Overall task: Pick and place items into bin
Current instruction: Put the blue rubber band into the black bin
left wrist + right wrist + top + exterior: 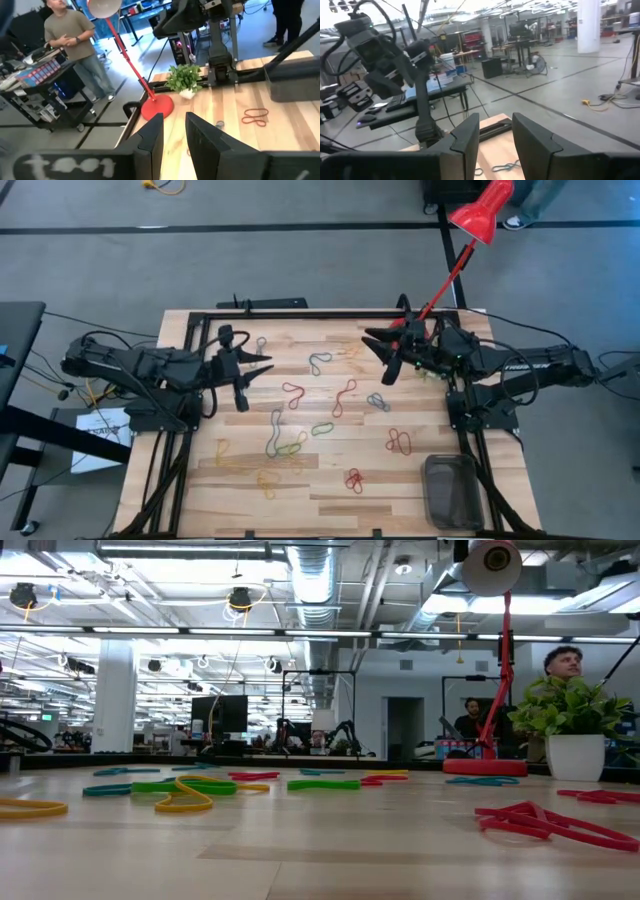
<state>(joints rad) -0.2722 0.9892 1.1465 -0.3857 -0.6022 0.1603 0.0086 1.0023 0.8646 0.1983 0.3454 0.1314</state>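
left pincer [252, 370] raised over the left side of the bench [200, 330], fingers spread a little, holding nothing. right pincer [385, 360] raised over the right side, fingers spread, also empty.

items: coloured rubber-band loops scattered flat across the middle of the bench, none yet in the bin [452, 491], which sits at the near right corner, on the right arm's side.

key relation, judged: grey loop [379, 401] lies just beside and below the right pincer, toward the bin; red loop [399, 442] sits between that and the bin, long axis roughly along the bench's depth. right arm is nearer to both. grey-blue loop [320, 361] lies between the two pincers.

no legible writing or brands.
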